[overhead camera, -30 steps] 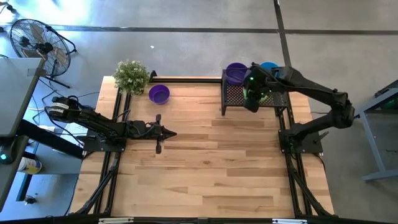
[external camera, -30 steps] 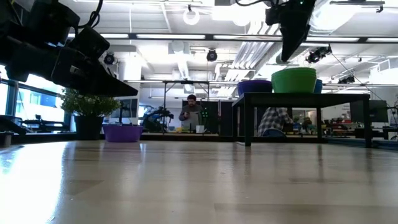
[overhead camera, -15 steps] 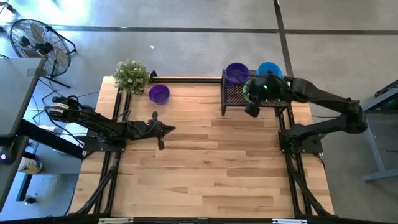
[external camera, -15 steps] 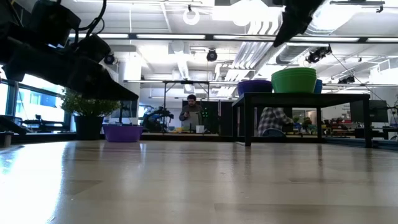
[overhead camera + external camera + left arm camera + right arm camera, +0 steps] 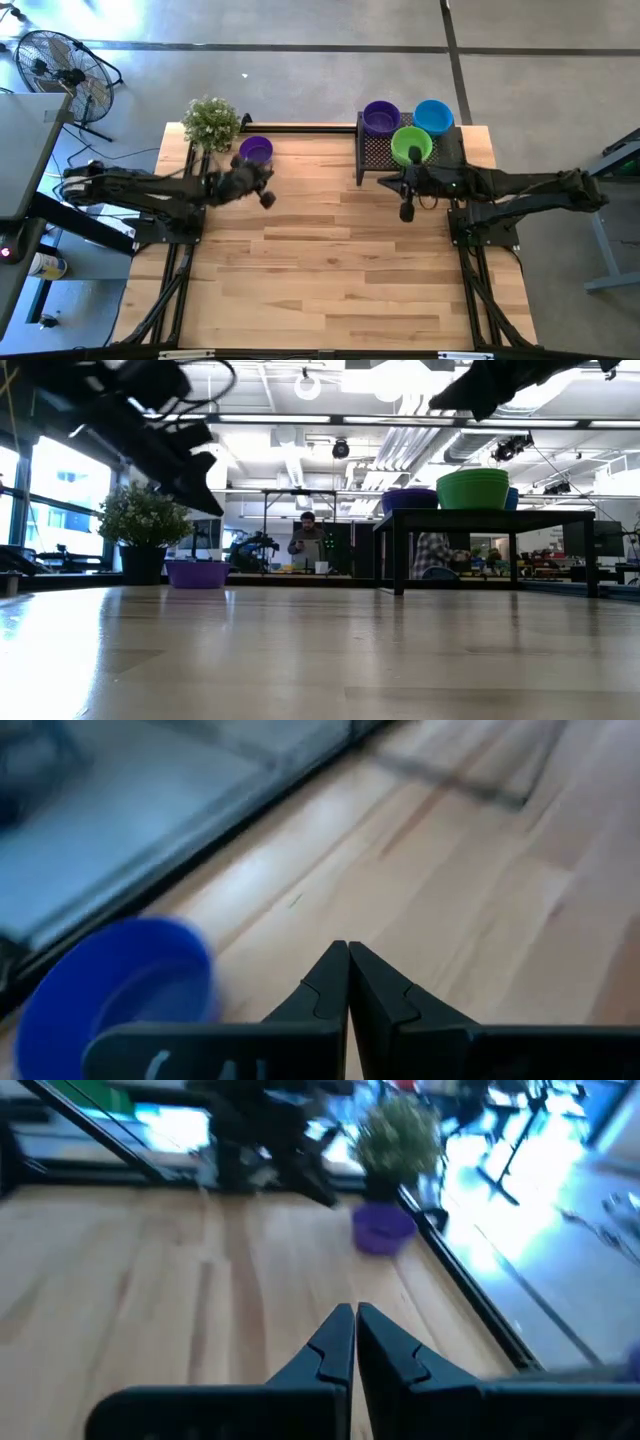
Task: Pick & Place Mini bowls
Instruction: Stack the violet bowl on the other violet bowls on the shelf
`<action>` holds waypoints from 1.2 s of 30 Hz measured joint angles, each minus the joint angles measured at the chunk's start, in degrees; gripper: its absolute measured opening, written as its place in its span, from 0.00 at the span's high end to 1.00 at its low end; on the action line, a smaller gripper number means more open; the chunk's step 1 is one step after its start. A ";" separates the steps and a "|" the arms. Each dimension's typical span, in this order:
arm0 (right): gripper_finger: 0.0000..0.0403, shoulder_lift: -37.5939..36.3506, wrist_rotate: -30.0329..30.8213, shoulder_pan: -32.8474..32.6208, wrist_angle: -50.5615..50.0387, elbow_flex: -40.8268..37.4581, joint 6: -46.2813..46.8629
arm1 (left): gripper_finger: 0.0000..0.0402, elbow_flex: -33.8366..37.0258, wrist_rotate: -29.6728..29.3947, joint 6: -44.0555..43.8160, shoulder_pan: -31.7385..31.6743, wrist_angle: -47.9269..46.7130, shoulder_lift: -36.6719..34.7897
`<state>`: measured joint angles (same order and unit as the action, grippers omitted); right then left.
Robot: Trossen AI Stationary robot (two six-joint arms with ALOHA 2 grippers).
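Setting: pale wood-plank tabletop (image 5: pixel 330 270) on a grey concrete floor, an open-plan workroom with ceiling lights visible beyond it in the low view, a person seated far back. Fixtures: one black wire-mesh raised tray (image 5: pixel 375 152) at the far right corner; one leafy green potted plant (image 5: pixel 211 122) at the far left corner. Stock on the tray: one small round purple plastic bowl (image 5: pixel 380 117), one like bowl in blue (image 5: pixel 433 115), one stack of like bowls in bright green (image 5: pixel 411 145) (count of the stack not readable). Stock off the tray: one lone small round purple plastic bowl (image 5: pixel 256 150), resting on the tabletop just beside the plant pot. Left end effector (image 5: pixel 266 197): near that lone bowl, on its near side and clear of it, fingers pressed together in the left wrist view, holding nothing. Right end effector (image 5: pixel 405 210): over the tabletop just in front of the tray, fingers likewise together in the right wrist view, holding nothing. Step in hand, as judged: the left arm making for the lone purple bowl. Handling notes: the fingers must part before they descend; one finger should go inside the rim and one outside, since a light plastic bowl will likely skid if nudged on its wall; approach from the open tabletop side, keeping well off the plant's leaves.
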<state>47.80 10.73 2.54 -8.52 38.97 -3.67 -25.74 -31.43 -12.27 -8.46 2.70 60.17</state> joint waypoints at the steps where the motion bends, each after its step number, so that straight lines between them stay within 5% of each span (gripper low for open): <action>1: 0.99 -0.07 0.01 -0.91 1.73 -0.76 -0.37 | 1.00 -2.29 2.35 -0.19 -2.40 -4.88 0.04; 7: 0.98 0.98 0.06 -5.23 9.22 -2.79 -2.83 | 0.98 -12.31 16.30 -0.07 -13.88 -19.64 3.85; 15: 0.98 1.69 1.11 -8.42 16.61 -6.46 -5.47 | 0.75 -16.74 20.03 0.26 -21.32 -24.62 12.64; 23: 0.98 1.65 1.10 -9.47 19.82 -8.86 -6.28 | 0.57 -17.73 17.52 5.68 -22.32 -20.67 20.85; 36: 0.98 1.65 0.88 -9.45 20.07 -8.86 -6.90 | 0.63 -17.70 9.47 8.90 -22.30 -16.99 27.27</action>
<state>49.45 11.61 -6.92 11.55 30.11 -10.57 -43.44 -21.96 -3.37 -30.76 -14.30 87.44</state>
